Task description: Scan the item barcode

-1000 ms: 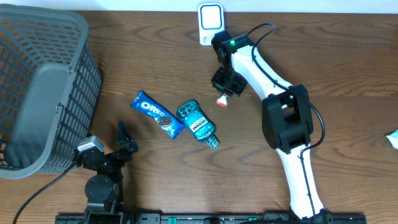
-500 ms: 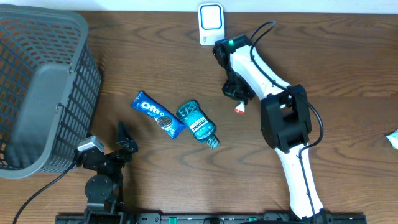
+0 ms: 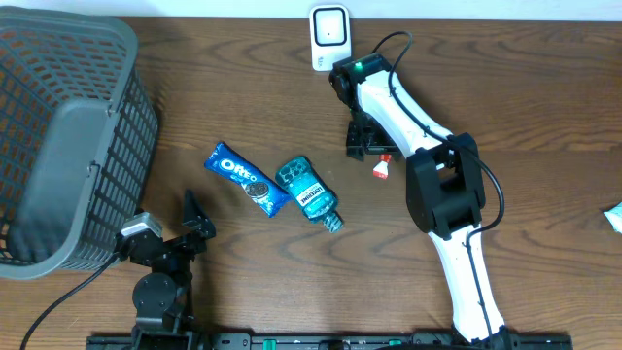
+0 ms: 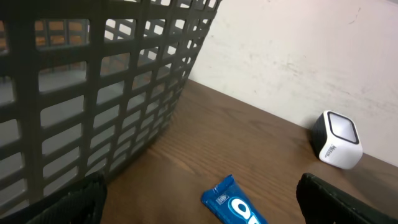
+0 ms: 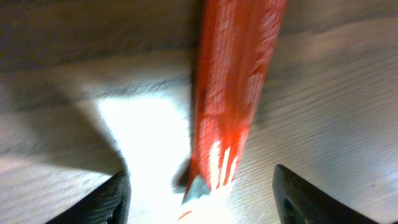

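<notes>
Red packet (image 5: 236, 93) — between parted fingers of right hand (image 5: 202, 191), not gripped

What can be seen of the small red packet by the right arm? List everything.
The red packet is small, slim and elongated, with a glossy, foil-like red wrapper and a pale, crimped-looking end. It appears to lie flat on the wooden table, just beside the right pincer. In the wrist view it runs lengthways between the open fingertips, and neither seems to touch it. Its print is blurred, and no barcode can be made out.
</notes>
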